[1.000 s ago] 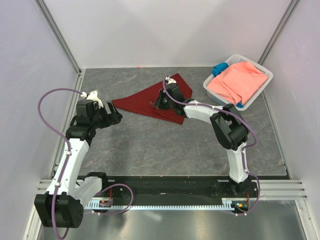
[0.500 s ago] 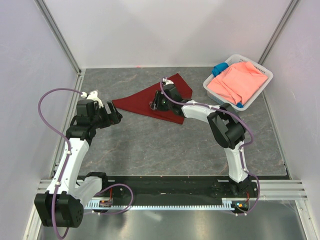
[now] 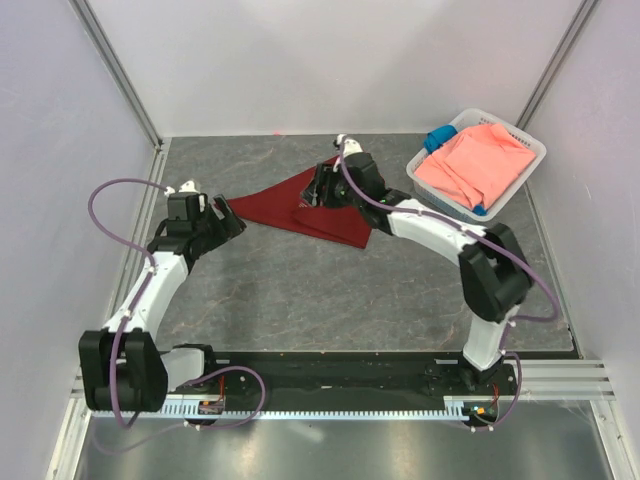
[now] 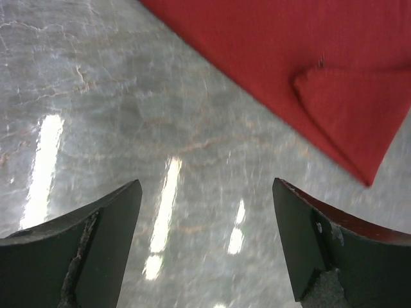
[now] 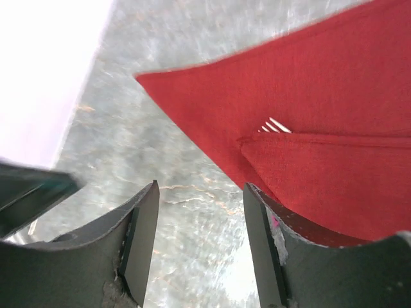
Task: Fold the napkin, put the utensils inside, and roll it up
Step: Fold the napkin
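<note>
The dark red napkin (image 3: pixel 275 205) lies flat at the back middle of the table as a triangle, with a flap folded over its right part (image 3: pixel 335 225). Thin silvery tines of the utensils (image 5: pixel 275 126) poke out from under that flap's edge; the rest of them is hidden by the cloth. My right gripper (image 3: pixel 312 195) hovers over the napkin's upper middle. It is open (image 5: pixel 200 192) and holds nothing. My left gripper (image 3: pixel 230 218) sits just off the napkin's left corner, wide open (image 4: pixel 207 192) over bare table, with the napkin (image 4: pixel 289 58) ahead of it.
A white basket (image 3: pixel 445 197) stands at the back right, holding a salmon-pink cloth (image 3: pixel 475 160) and a small blue cloth (image 3: pixel 438 138). Walls with metal rails close in the table on the left, back and right.
My right gripper has opened and pulled up off the napkin, and its arm has swung out to the right. The left arm has shifted slightly; its gripper stays open by the napkin's corner.
</note>
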`<state>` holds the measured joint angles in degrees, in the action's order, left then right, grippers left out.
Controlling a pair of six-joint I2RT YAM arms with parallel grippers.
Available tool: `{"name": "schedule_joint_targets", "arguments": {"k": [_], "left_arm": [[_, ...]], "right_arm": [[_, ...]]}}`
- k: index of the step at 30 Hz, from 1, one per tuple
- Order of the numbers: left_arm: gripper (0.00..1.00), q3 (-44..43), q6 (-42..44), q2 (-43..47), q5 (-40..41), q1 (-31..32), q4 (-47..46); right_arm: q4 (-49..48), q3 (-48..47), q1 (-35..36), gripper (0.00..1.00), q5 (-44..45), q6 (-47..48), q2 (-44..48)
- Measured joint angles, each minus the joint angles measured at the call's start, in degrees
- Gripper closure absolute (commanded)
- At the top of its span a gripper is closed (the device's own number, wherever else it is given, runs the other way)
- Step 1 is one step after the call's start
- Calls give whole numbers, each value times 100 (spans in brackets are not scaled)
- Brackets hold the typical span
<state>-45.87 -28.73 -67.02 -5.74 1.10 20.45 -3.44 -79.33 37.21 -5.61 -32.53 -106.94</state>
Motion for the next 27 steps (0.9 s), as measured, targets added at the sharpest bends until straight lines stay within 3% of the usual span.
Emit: {"name": "schedule_joint_targets", "arguments": {"k": [7,13,27], "left_arm": [[30,74,-929,-1158,424,-420,-1102],[34,92,-1622,-2288,262,-903,-2124],[39,-286,-2299,-3506,-201,-1158,-3427]], "right_arm": [[-81,1010,-431,36,-90,39,1440],[-39,1600,-798,35,-122,35,2186],[46,1749,-1025,35,-367,35,2350]]}}
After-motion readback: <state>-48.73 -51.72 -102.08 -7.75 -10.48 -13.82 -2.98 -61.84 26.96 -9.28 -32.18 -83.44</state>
